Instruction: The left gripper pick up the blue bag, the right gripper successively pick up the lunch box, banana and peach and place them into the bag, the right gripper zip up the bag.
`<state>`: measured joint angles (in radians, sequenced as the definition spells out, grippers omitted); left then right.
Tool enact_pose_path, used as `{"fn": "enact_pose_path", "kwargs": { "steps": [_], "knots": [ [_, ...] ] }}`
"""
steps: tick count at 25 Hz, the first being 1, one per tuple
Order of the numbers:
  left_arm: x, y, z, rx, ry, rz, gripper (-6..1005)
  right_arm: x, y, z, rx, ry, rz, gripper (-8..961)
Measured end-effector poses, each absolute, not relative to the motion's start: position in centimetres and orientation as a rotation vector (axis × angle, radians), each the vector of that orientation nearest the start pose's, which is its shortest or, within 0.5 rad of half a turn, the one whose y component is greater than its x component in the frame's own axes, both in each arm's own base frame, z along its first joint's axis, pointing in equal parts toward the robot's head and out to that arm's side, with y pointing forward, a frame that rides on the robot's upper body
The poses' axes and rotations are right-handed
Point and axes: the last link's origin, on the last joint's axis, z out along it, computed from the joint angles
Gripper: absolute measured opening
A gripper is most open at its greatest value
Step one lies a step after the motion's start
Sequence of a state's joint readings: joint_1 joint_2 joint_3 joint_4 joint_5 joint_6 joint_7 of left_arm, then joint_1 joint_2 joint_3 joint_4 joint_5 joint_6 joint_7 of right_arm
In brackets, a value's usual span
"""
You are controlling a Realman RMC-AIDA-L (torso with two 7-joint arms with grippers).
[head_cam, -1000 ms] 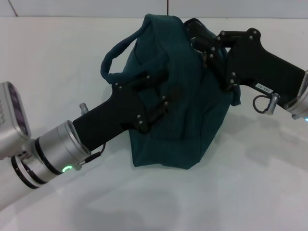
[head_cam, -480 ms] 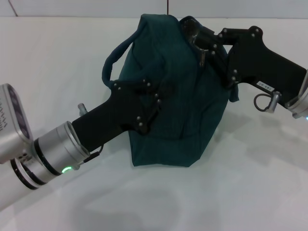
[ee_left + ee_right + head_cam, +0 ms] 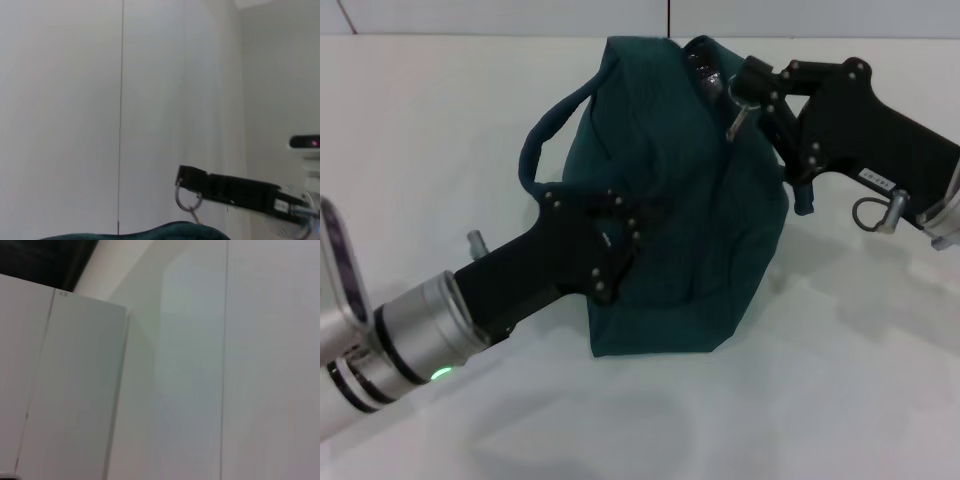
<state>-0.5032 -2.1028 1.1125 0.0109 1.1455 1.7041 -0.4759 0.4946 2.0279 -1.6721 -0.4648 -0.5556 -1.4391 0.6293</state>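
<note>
Head view looking forward and down at a white tabletop (image 3: 840, 400): a large dark teal-blue soft fabric bag (image 3: 700, 210) stands upright in the middle, bulging, with one padded loop handle (image 3: 545, 140) arching out on its left side. The left gripper (image 3: 635, 225), a black two-finger claw on a silver metal cylindrical arm with a small green light, reaches in from the lower left and is pressed against the bag's front face, about midway up; its fingers are pinched together on a fold of the fabric there. The right gripper (image 3: 740, 85), an all-black claw with bolted joints, comes in from the right edge and sits at the bag's top right corner, just beside the dark zipper line that runs over the top. A small metal zipper pull (image 3: 735, 120) hangs at its fingertips, and the fingers appear pressed together on it. A short teal strap end (image 3: 805, 200) dangles from the bag below this claw. Left wrist view shows only a pale wall, a sliver of the teal bag (image 3: 150, 234) along one edge, and the other arm's black claw (image 3: 182, 176) farther off with a metal ring hanging beneath it. Right wrist view shows only pale wall panels and a dark corner.
</note>
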Motion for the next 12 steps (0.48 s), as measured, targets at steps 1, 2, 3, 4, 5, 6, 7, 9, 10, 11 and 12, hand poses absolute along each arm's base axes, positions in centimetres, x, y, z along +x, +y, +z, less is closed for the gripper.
{"fn": "enact_pose_path", "kwargs": {
  "steps": [1,2,3,4,5,6,7,9,10,11,12],
  "knots": [
    [-24.6,26.0,-6.2,-2.352,-0.170,-1.248,53,18.8,33.2,-2.5,-2.287,-0.002,1.274,24],
    [-24.8,25.8,-6.1,-2.354,-0.163,-1.240,56,19.0,33.3,-2.4,-2.281,0.013,1.269,24],
    [-25.0,25.6,-6.0,-2.356,-0.158,-1.232,58,19.3,33.6,-2.2,-2.265,0.042,1.260,24],
    [-25.2,25.5,-5.9,-2.356,-0.159,-1.227,61,19.4,33.8,-2.2,-2.258,0.054,1.257,24],
    [-25.3,25.4,-5.9,-2.357,-0.161,-1.222,64,19.5,33.9,-2.0,-2.246,0.068,1.254,24],
    [-25.5,25.3,-5.8,-2.355,-0.165,-1.217,67,19.6,34.1,-1.9,-2.234,0.079,1.255,24],
    [-25.7,25.2,-5.8,-2.353,-0.170,-1.213,69,19.7,34.2,-1.8,-2.223,0.086,1.256,24],
    [-25.9,25.0,-5.7,-2.350,-0.176,-1.207,75,19.8,34.3,-1.5,-2.204,0.093,1.260,24],
    [-26.1,24.9,-5.6,-2.346,-0.180,-1.203,78,19.8,34.3,-1.4,-2.195,0.096,1.261,24],
    [-26.3,24.9,-5.4,-2.338,-0.183,-1.199,81,19.9,34.4,-1.2,-2.184,0.100,1.261,24],
    [-26.5,24.8,-5.2,-2.325,-0.186,-1.196,83,20.0,34.5,-1.1,-2.176,0.104,1.260,24]
  ]
}}
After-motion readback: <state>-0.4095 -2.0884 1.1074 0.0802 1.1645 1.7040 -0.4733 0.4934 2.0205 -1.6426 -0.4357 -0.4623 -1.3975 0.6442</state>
